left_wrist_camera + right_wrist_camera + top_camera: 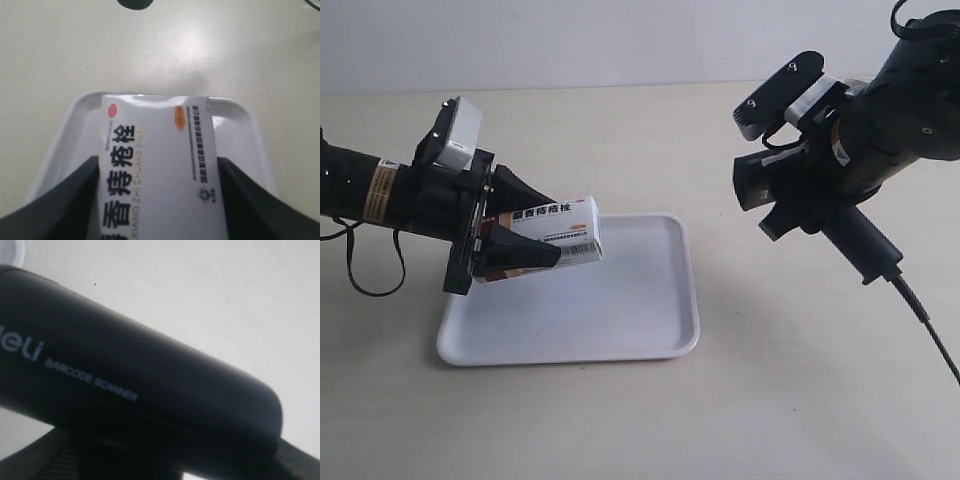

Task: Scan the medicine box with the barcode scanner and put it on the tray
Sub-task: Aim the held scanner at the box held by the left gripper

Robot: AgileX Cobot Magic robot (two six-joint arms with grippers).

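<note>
The left gripper [520, 240] pinches the medicine box [558, 232] above the tray [620, 300], long axis toward the barcode scanner [800, 185], which the right gripper apparently clamps, its fingers hidden.

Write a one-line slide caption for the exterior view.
Left gripper holds a medicine box above a white tray while the right arm aims a barcode scanner towards it.

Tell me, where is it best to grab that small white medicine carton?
By its two long narrow sides, coming in from one short end, as the left gripper does now on the small white medicine carton. That likely keeps the barcode face open toward the black handheld scanner.
</note>
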